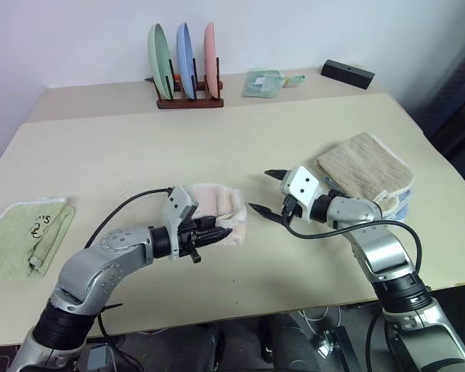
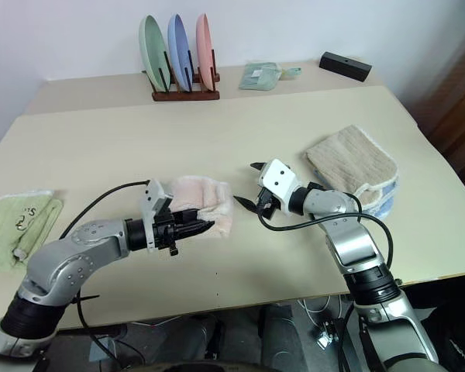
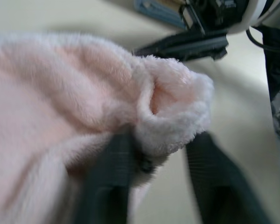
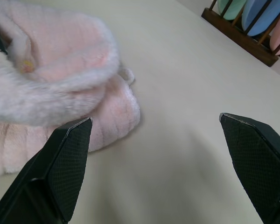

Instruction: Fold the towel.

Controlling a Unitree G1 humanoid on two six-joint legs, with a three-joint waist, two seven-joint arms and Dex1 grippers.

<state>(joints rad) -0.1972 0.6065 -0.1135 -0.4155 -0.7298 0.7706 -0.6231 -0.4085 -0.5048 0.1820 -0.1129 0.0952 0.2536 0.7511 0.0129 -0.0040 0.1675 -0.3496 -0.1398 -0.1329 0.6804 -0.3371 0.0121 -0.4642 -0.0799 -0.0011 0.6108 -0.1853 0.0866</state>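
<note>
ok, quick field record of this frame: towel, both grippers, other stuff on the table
towel: pink, folded into a bundle, mid-table
left gripper: at the towel's near edge, fingers part open, a fold of towel between them
right gripper: open, beside the towel, not touching
green towel: table's left edge
beige towel: right of the right gripper
plate rack: far side, three plates upright
black box: far right corner

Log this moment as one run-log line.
towel: folded, on table | left gripper: at towel, grip unclear | right gripper: open, empty
</note>
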